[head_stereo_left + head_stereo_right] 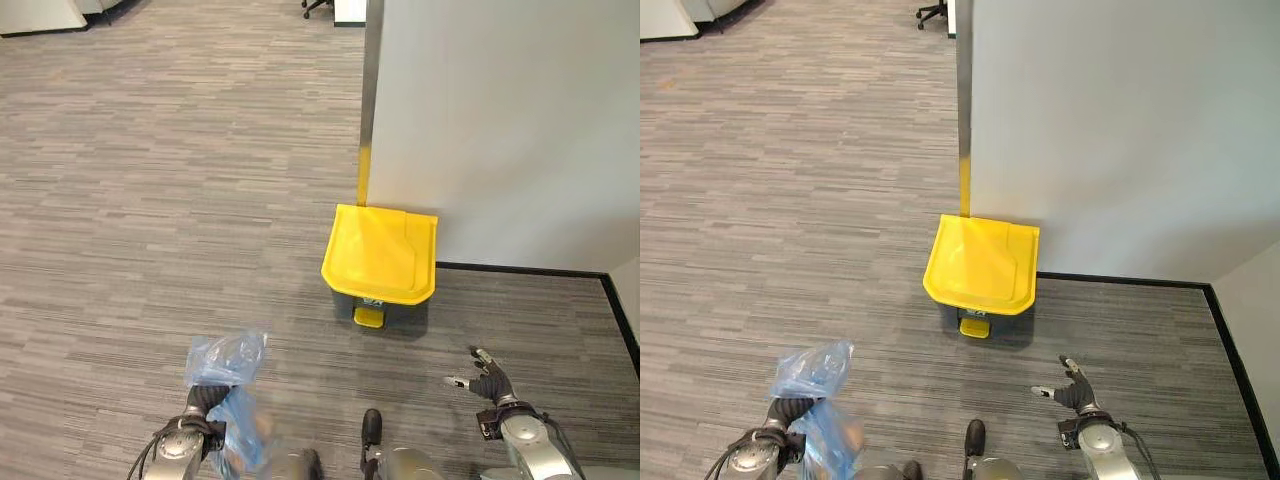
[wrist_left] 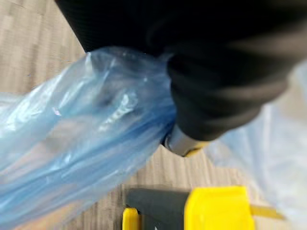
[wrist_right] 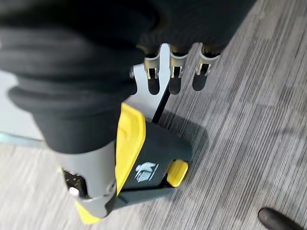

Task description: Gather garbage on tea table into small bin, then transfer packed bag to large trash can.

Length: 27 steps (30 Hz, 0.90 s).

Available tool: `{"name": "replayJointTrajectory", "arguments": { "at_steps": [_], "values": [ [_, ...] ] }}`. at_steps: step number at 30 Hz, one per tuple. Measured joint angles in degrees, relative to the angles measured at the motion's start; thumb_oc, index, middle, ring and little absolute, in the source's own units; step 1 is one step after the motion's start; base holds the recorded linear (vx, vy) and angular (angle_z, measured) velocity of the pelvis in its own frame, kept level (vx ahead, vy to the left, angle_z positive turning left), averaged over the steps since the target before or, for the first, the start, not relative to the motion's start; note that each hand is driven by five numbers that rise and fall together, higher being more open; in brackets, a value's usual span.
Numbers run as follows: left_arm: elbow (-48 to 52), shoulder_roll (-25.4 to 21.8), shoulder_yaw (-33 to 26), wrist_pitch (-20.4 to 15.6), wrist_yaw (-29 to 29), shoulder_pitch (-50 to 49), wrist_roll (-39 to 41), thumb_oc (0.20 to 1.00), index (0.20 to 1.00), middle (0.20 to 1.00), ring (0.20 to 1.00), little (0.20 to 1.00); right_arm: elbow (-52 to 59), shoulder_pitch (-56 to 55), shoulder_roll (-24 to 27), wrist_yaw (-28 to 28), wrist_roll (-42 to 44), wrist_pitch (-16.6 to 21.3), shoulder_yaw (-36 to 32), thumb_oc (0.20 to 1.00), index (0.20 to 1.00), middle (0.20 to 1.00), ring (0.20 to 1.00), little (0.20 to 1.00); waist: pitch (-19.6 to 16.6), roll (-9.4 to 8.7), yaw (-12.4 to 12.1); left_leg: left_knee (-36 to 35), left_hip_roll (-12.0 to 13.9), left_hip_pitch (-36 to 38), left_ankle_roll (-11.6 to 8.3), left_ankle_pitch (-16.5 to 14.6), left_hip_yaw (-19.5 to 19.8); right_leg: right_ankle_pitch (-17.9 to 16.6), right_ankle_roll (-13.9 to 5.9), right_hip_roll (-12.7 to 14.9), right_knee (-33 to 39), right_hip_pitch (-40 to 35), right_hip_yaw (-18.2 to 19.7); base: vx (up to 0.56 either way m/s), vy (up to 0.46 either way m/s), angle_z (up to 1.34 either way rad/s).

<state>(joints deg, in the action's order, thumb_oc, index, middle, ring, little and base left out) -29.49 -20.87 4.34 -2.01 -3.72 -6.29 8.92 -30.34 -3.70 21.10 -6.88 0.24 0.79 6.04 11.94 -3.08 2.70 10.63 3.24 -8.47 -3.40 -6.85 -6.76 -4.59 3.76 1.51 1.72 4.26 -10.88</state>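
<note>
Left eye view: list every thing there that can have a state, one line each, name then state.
Grey trash can with yellow lid: lid closed, standing upright against the grey wall panel.
Yellow foot pedal: sticking out at the can's front, nothing on it.
Blue translucent plastic bag: bunched, held off the carpet.
Left hand: shut on the bag.
Right hand: open, holding nothing.

Grey carpet [image 1: 150,180], white wall [image 1: 500,120].

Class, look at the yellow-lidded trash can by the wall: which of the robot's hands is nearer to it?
Right. The right hand, fingers open, hangs just in front of the trash can, to its right. The left hand, clutching the blue bag, is farther off to its left.
</note>
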Motion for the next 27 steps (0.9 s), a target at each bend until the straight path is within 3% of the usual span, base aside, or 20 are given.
{"name": "replayJointTrajectory", "arguments": {
  "at_steps": [1, 3, 6, 8, 10, 11, 13, 14, 17, 18, 20, 23, 25, 27],
  "values": [
    [0.00, 0.11, 0.17, -0.01, 0.02, 0.49, 0.00, 0.200, 0.200, 0.200, 0.200, 0.200, -0.06, 0.30, 0.22, -0.05, 0.00, 0.00, 0.03, 1.000, 1.000, 1.000, 1.000, 1.000, 0.22, -0.13, 0.04, -3.69, 1.81, -2.92, -1.22, 2.67, 0.26, -0.11, -0.22, -0.57, 0.59, -0.17, 0.07, 0.19, 0.157, -0.38],
    [0.00, 0.17, 0.04, -0.04, -0.02, 0.61, 0.00, 0.200, 0.200, 0.200, 0.200, 0.200, -0.72, 0.38, 0.36, -0.12, 0.00, -0.01, 0.03, 1.000, 1.000, 1.000, 1.000, 1.000, 1.65, 0.32, 0.06, -7.12, 2.89, -3.40, -2.48, 7.04, 2.90, 0.00, -0.35, -1.74, 1.44, -3.20, 1.43, 0.22, 0.240, -0.45],
    [0.00, 0.65, 0.03, -0.31, -0.10, 1.39, 0.07, 0.200, 0.200, 0.200, 0.200, 0.200, -1.00, -0.48, 0.35, -0.25, 0.01, -0.03, -0.01, 1.000, 1.000, 1.000, 1.000, 1.000, 2.03, 0.95, 0.07, -7.06, 3.16, -5.26, -2.43, 8.42, 3.66, 1.28, -1.89, -1.65, 1.87, -4.29, 2.55, 0.15, 0.230, -0.20],
    [-0.02, 0.70, 0.02, -0.35, -0.09, 1.91, 0.16, 0.200, 0.200, 0.200, 0.200, 0.200, -1.97, -0.52, 0.32, -0.20, 0.01, -0.04, -0.03, 1.000, 1.000, 1.000, 1.000, 1.000, 2.34, 1.36, -0.04, -8.46, 3.42, -4.31, -1.40, 9.39, 2.87, 1.33, -2.88, -1.28, 1.65, -4.68, 3.65, 0.17, 0.292, -0.29],
    [-0.10, 1.08, 0.28, -0.36, -0.01, 1.49, 0.16, 0.200, 0.200, 0.200, 0.200, 0.200, -2.05, -0.85, 0.88, -0.16, -0.07, -0.11, -0.49, 1.000, 1.000, 1.000, 1.000, 1.000, 2.54, 3.07, 0.16, -9.91, 3.11, -1.75, -0.21, 10.98, 3.13, 2.51, -4.67, -1.17, 0.33, -5.48, 4.78, 0.16, 0.314, -0.43],
    [-0.48, 0.89, 0.15, -0.32, -0.05, 1.14, 0.15, 0.200, 0.200, 0.200, 0.200, 0.200, -1.94, -0.76, 0.65, -0.07, -0.07, -0.12, -0.21, 1.000, 1.000, 1.000, 1.000, 1.000, 2.51, 3.07, 0.02, -10.70, 1.16, 0.28, 2.13, 14.47, 1.54, 5.37, -6.97, 1.33, -3.62, -4.57, 7.10, 0.10, 0.262, -0.54],
    [0.13, -0.46, 0.00, -0.37, -0.20, 2.26, 0.13, 0.200, 0.200, 0.200, 0.200, 0.200, -1.31, -1.05, -0.33, 0.09, -0.12, -0.16, 0.19, 1.000, 1.000, 1.000, 1.000, 1.000, 2.33, 1.35, -0.31, -10.56, -2.67, 0.55, 4.58, 13.12, -1.68, 7.25, -8.68, 5.90, -6.97, -1.67, 8.42, 0.11, 0.290, -0.55],
    [0.10, -1.19, -0.11, -0.33, -0.46, 2.32, 0.13, 0.200, 0.200, 0.200, 0.200, 0.200, -1.25, -0.30, -1.13, 0.12, -0.12, -0.19, 0.22, 1.000, 1.000, 1.000, 1.000, 1.000, 2.37, 1.02, -0.78, -10.57, -3.37, 0.56, 5.39, 12.56, -3.34, 7.41, -8.92, 6.85, -8.75, -0.52, 9.24, 0.12, 0.239, -0.64],
    [-0.02, -2.14, -0.45, -0.27, -0.90, 2.56, 0.13, 0.200, 0.200, 0.200, 0.200, 0.200, -1.09, 0.71, -1.97, 0.23, -0.12, -0.18, 0.36, 1.000, 1.000, 1.000, 1.000, 1.000, 2.46, 0.89, -1.43, -10.21, -4.91, 1.76, 7.37, 11.12, -4.83, 7.78, -9.77, 8.48, -14.01, 2.14, 9.35, 0.13, 0.136, -0.33],
    [0.00, -2.47, -0.66, -0.31, -1.35, 2.43, 0.14, 0.200, 0.200, 0.200, 0.200, 0.200, -1.05, 0.97, -2.00, 0.25, -0.13, -0.16, 0.48, 1.000, 1.000, 1.000, 1.000, 1.000, 2.50, 0.75, -1.70, -10.76, -5.25, 3.59, 8.16, 10.12, -4.95, 9.51, -11.02, 8.81, -19.52, 3.93, 9.26, 0.15, 0.081, -0.21],
    [-0.17, -2.59, -1.52, -0.32, -1.52, 1.54, 0.14, 0.200, 0.200, 0.200, 0.200, 0.200, -0.67, 1.38, -1.91, 0.25, -0.12, -0.16, 0.60, 1.000, 1.000, 1.000, 1.000, 1.000, 2.47, 0.33, -1.58, -12.17, -5.43, 5.72, 8.06, 9.32, -5.67, 11.53, -11.73, 8.19, -22.91, 7.78, 9.50, 0.15, 0.043, -0.17],
    [-0.49, -2.74, -2.65, -0.34, -2.09, 0.28, 0.18, 0.200, 0.200, 0.200, 0.200, 0.200, -0.77, 1.33, -1.88, 0.23, -0.13, -0.25, 2.46, 1.000, 1.000, 1.000, 1.000, 1.000, 2.30, -0.67, -1.48, -12.20, -5.59, 6.41, 7.86, 8.37, -6.36, 8.79, -10.89, 6.47, -17.18, 13.80, 6.24, 0.19, -0.077, 0.01],
    [0.04, -1.98, -2.61, -0.42, -1.97, -0.54, 0.22, 0.200, 0.200, 0.200, 0.200, 0.200, -1.41, -0.91, -1.79, 0.20, -0.12, -0.82, 2.27, 1.000, 1.000, 1.000, 1.000, 1.000, 1.76, -1.27, -1.49, -11.85, -5.69, 9.22, 5.67, 7.81, -4.22, 3.50, -8.77, 5.04, -11.25, 9.17, 7.76, 0.20, -0.144, 0.46],
    [0.16, -1.48, -2.50, -0.52, -1.84, -1.95, 0.52, 0.200, 0.200, 0.200, 0.200, 0.200, -3.12, -1.46, -1.75, 0.06, -0.09, -0.89, 1.75, 1.000, 1.000, 1.000, 1.000, 1.000, -0.41, -1.25, -1.52, -12.06, -4.57, 9.54, 4.78, 7.62, -3.37, -2.03, -6.92, 3.72, -6.04, 6.61, 6.22, 0.07, -0.074, 0.13]
  ]
}}
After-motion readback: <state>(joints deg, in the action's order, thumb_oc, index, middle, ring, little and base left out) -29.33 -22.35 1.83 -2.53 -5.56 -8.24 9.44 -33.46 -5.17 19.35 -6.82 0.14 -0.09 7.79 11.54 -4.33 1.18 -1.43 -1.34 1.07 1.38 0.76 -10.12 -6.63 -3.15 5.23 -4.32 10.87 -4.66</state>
